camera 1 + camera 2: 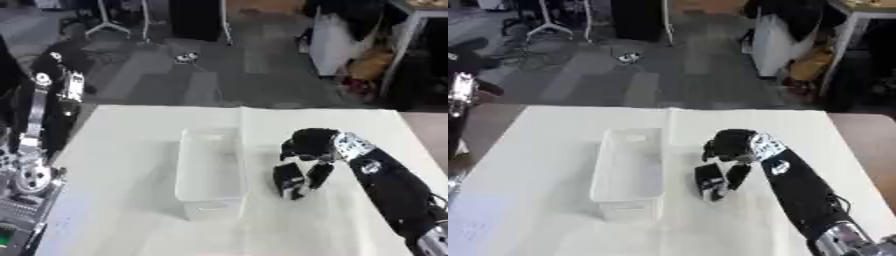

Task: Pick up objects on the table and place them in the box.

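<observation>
A white plastic box (210, 170) stands on the white table (122, 200), its long side running away from me. Just right of the box, my right hand (311, 145) reaches down from the right. Its fingers (319, 174) curl down, with nothing clearly held. The hand's lower end is at or just above the tabletop; I cannot tell which. It stays outside the box, close to the right wall. My left arm (39, 125) stands upright off the table's left edge, with its hand (63, 60) dark at the top.
The box looks to hold nothing I can make out. Grey floor, cables and stands lie beyond the far table edge. A white cabinet (337, 42) and a table leg stand at the back right.
</observation>
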Available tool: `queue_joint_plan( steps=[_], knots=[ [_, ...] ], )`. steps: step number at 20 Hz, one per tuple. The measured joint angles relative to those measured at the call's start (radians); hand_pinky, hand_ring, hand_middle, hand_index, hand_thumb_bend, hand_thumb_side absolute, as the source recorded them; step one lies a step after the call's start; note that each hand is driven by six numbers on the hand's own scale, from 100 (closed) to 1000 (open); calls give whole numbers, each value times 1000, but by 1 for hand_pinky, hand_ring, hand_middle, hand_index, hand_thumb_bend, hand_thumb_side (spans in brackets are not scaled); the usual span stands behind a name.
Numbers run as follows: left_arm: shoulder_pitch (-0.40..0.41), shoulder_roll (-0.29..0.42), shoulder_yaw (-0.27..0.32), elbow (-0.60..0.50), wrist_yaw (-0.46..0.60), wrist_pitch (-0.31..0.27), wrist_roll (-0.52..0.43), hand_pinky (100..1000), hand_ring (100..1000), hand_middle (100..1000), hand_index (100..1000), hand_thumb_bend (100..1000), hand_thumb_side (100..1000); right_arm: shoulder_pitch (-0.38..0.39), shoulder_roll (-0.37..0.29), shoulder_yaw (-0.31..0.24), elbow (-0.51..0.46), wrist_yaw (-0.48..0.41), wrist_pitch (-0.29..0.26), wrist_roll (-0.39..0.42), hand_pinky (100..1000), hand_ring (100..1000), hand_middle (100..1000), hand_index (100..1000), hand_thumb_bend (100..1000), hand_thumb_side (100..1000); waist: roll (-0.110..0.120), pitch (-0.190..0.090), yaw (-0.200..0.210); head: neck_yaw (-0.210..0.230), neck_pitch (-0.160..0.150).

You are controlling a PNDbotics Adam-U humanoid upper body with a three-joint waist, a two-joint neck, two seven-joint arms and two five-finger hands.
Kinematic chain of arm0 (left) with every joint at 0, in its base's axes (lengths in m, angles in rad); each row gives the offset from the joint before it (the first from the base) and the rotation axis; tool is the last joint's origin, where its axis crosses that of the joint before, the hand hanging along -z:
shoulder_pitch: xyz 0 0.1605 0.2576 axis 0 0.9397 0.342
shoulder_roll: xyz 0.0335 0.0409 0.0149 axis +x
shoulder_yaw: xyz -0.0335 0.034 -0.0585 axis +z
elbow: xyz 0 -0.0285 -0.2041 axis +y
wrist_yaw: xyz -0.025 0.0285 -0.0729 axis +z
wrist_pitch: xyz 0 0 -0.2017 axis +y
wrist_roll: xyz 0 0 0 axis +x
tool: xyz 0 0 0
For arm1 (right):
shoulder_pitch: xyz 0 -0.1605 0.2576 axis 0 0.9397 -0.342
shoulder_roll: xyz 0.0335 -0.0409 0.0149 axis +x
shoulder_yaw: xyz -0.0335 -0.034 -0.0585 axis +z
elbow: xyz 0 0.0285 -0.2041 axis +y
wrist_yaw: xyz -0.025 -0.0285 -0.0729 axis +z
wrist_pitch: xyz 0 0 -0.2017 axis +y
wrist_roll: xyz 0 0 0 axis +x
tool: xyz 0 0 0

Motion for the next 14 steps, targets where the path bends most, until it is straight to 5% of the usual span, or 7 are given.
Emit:
queue_joint_plan(
  steps=[14],
  knots=[
    [0,0,0,0,0,0,-1,492,752,846,871,154,1000,0,9,-3,26,53,-18,-28,868,697,749,837,712,927,0,1,0,0,0]
  ],
)
